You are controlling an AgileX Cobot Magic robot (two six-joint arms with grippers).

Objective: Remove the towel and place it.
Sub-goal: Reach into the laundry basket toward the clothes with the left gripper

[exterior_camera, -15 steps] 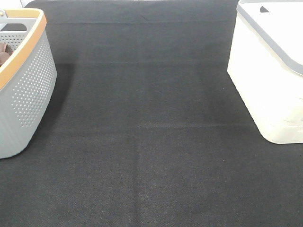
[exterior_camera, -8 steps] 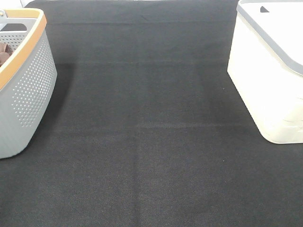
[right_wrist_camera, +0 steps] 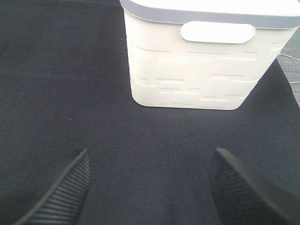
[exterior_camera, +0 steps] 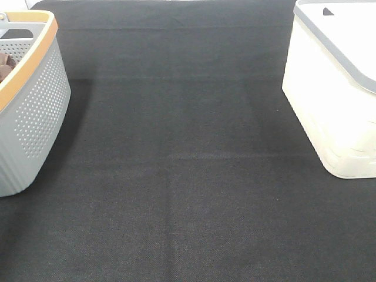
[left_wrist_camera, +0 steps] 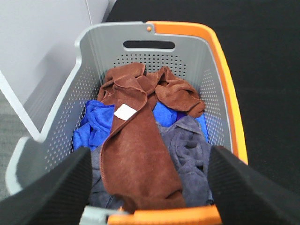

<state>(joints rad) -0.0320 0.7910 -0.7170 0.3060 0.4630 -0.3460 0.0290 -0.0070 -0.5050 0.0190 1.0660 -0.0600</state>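
Note:
The rust-brown towel (left_wrist_camera: 138,140) with a small white tag (left_wrist_camera: 125,112) lies crumpled on top of blue and grey cloths inside the grey perforated basket (left_wrist_camera: 93,51). In the exterior high view only a sliver of the towel (exterior_camera: 6,63) shows in the basket (exterior_camera: 35,111) at the far left. My left gripper (left_wrist_camera: 150,187) is open, its fingers spread wide above the basket's near end, not touching the towel. My right gripper (right_wrist_camera: 150,187) is open above the black cloth, facing the white bin (right_wrist_camera: 197,61). Neither gripper shows in the exterior high view.
The basket has an orange rim (left_wrist_camera: 225,79). A blue cloth (left_wrist_camera: 96,124) and a grey cloth (left_wrist_camera: 190,150) lie under the towel. The white bin with a grey rim (exterior_camera: 335,88) stands at the right on the black table cloth (exterior_camera: 176,176).

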